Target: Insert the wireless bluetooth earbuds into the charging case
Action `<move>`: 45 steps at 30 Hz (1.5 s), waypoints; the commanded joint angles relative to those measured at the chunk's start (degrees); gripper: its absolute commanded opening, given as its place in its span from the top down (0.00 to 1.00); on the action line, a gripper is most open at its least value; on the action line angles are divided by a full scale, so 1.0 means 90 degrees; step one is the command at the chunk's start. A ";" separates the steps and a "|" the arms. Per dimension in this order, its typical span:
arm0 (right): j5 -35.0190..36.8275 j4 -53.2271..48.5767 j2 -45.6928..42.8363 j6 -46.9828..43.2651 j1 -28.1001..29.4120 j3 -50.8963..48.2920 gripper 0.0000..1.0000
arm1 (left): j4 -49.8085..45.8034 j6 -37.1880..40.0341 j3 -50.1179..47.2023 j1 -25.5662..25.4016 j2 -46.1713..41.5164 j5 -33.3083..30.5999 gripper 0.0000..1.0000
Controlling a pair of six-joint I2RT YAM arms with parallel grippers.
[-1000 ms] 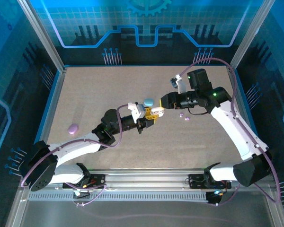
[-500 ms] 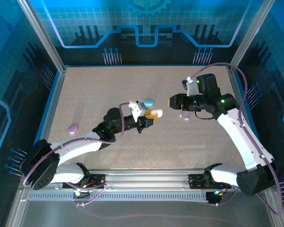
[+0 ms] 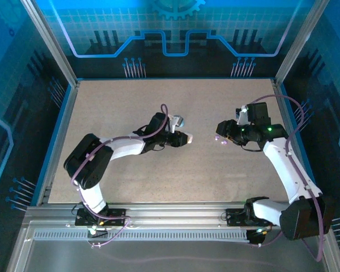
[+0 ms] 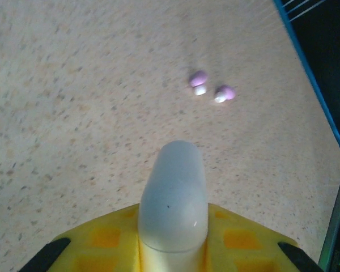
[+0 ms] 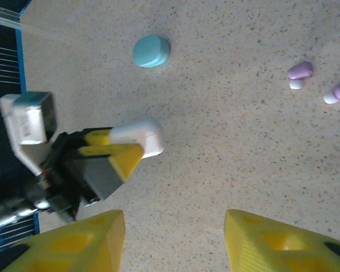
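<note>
- The left gripper [image 4: 173, 241] is clamped tight on the white charging case [image 4: 173, 195]. The case juts out past the yellow fingers, rounded end first.
- The right gripper [image 5: 173, 238] stands partly open, with nothing between its fingers.
- Both purple buds lie loose on the table [image 4: 73, 124], beyond the case's rounded end and well apart from it. The first earbud [image 4: 199, 79] and the second earbud [image 4: 225, 92] sit close together.
- In the left wrist view the case's long axis points almost at the buds, which lie slightly right of that line.
- From above, the right gripper hangs just beside the buds on their side away from the case, so it looks the better placed to pick one.
- A blue case [image 5: 151, 50] rests on the table near the white case, off its axis.
</note>
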 commanded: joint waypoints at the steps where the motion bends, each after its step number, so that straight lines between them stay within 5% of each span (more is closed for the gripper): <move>1: -0.0312 0.0228 0.0200 0.0120 -0.0074 -0.0068 0.49 | -0.0743 -0.0675 0.0440 0.0134 0.0381 0.0279 0.76; 16: -0.0675 0.0396 0.0700 0.0102 -0.0055 -0.0056 0.50 | -0.1311 -0.1096 0.1460 0.0654 0.1643 0.0269 0.72; 23: -0.0666 0.0345 0.0673 0.0091 -0.0060 -0.0063 0.50 | -0.1951 -0.0817 0.1764 0.0703 0.1835 -0.0020 0.62; 25: -0.0661 0.0336 0.0652 0.0095 -0.0058 -0.0076 0.50 | -0.2190 -0.0697 0.1815 0.0719 0.1768 -0.0191 0.50; 32: -0.0652 0.0364 0.0613 0.0111 -0.0056 -0.0112 0.50 | -0.2857 -0.0141 0.1671 0.0711 0.0801 -0.0983 0.38; 37: -0.0714 0.0530 0.0699 0.0120 -0.0049 -0.0156 0.49 | -0.3197 0.0153 0.1076 0.0733 -0.0611 -0.2385 0.33; 45: -0.0924 0.0740 0.1021 0.0042 -0.0021 -0.0175 0.49 | -0.3661 -0.0130 -0.0395 0.1555 -0.2750 -0.3686 0.27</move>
